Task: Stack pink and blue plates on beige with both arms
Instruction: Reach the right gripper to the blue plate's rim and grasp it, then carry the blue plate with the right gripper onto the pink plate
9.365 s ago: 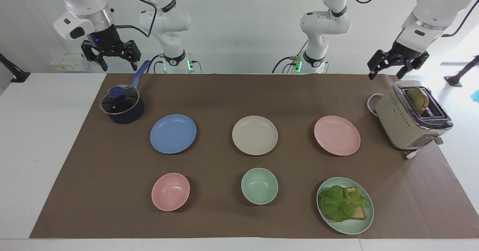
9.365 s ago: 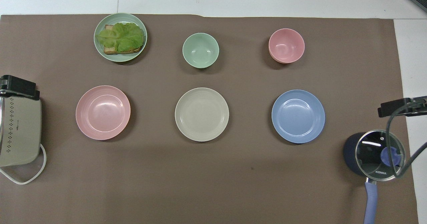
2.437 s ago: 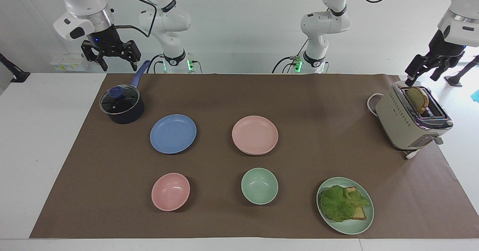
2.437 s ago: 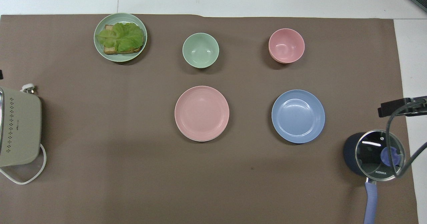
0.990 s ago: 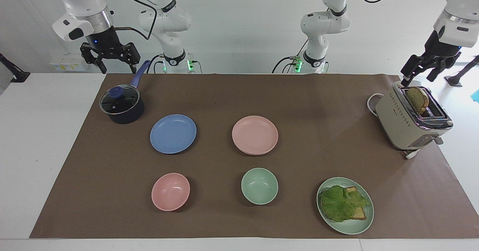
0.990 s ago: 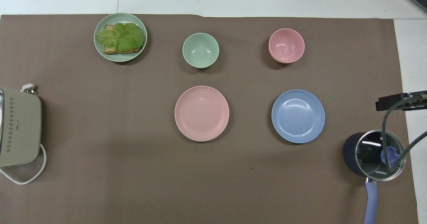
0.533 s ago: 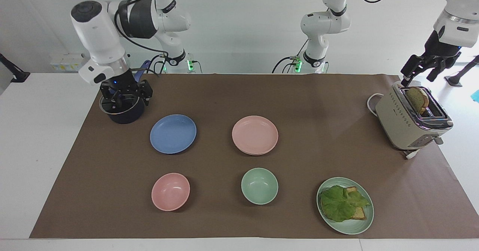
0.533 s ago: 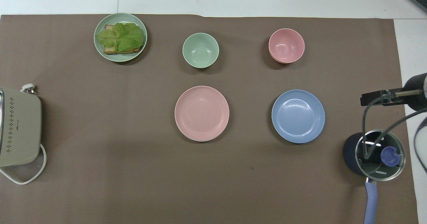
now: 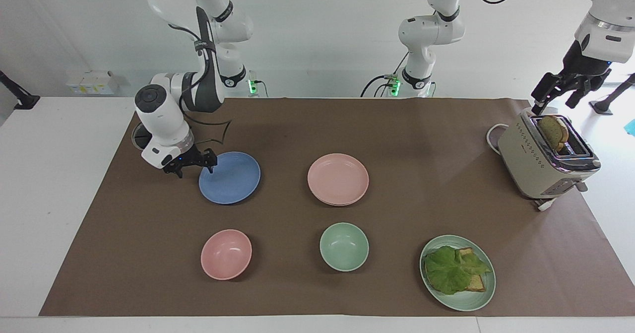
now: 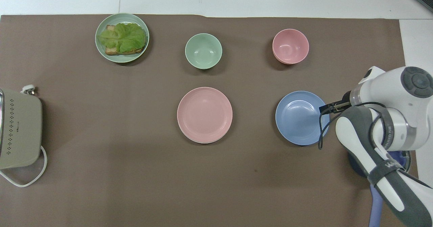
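Note:
The blue plate (image 9: 229,177) (image 10: 299,117) lies flat on the brown mat toward the right arm's end. My right gripper (image 9: 193,168) (image 10: 326,109) is down low at that plate's rim, on the side toward the right arm's end, open; I cannot tell whether it touches the rim. The pink plate (image 9: 338,178) (image 10: 204,114) rests on the beige plate (image 9: 342,204) (image 10: 203,142) in the middle of the mat, and only a thin beige edge shows under it. My left gripper (image 9: 554,102) hangs open over the toaster and waits.
A beige toaster (image 9: 543,159) (image 10: 20,132) with a bread slice stands at the left arm's end. A dark pot (image 10: 355,161) is mostly hidden by the right arm. Farther from the robots sit a pink bowl (image 9: 225,253), a green bowl (image 9: 344,246) and a green plate (image 9: 466,303) with lettuce and bread.
The right arm has swung down from above the pot to the blue plate's rim, its gripper staying open. The left arm has moved a little, and the pink plate has gone from beside the beige plate onto it; the blue and beige plates have kept still.

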You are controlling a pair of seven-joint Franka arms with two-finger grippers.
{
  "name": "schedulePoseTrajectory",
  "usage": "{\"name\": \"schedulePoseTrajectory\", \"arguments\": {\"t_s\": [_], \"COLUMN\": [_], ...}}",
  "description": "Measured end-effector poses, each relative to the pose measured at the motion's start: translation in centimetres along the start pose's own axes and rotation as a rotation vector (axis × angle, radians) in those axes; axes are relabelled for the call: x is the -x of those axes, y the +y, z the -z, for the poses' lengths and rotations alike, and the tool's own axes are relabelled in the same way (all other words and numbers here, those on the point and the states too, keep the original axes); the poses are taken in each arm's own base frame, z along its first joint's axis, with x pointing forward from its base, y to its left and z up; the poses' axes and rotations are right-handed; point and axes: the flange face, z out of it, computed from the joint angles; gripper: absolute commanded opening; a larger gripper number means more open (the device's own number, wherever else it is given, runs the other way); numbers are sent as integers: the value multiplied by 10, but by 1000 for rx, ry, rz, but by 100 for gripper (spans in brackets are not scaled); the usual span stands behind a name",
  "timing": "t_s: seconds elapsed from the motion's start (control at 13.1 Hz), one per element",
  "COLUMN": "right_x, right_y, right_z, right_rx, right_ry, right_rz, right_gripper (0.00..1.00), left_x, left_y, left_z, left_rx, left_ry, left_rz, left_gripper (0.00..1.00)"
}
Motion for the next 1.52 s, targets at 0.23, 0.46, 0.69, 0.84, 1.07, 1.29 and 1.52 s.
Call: {"name": "schedulePoseTrajectory", "arguments": {"t_s": [0.23,0.46,0.69,0.84,1.07,1.29,1.52], "right_x": [8,9,8,2,-17,-36,-47], "right_y": [3,2,4,4,-4,-50,-115], "right_z": [-25,-36,-34,-24,34,104,128], "right_rx": [-14,-63,-84,-91,-106,-105,-102], "right_ry": [-14,-17,-8,-12,-26,2,40], "right_rz": [-18,-64,-91,-92,-67,-57,-62], "right_gripper": [21,0,0,0,0,0,0], "left_x": [0,0,0,0,0,0,0], "left_y": [0,0,0,0,0,0,0], "left_z": [0,0,0,0,0,0,0], "left_rx": [0,0,0,0,0,0,0], "left_ry": [0,0,0,0,0,0,0], "left_rz": [0,0,0,0,0,0,0], "left_gripper": [100,100,100,100,100,100,100]}}
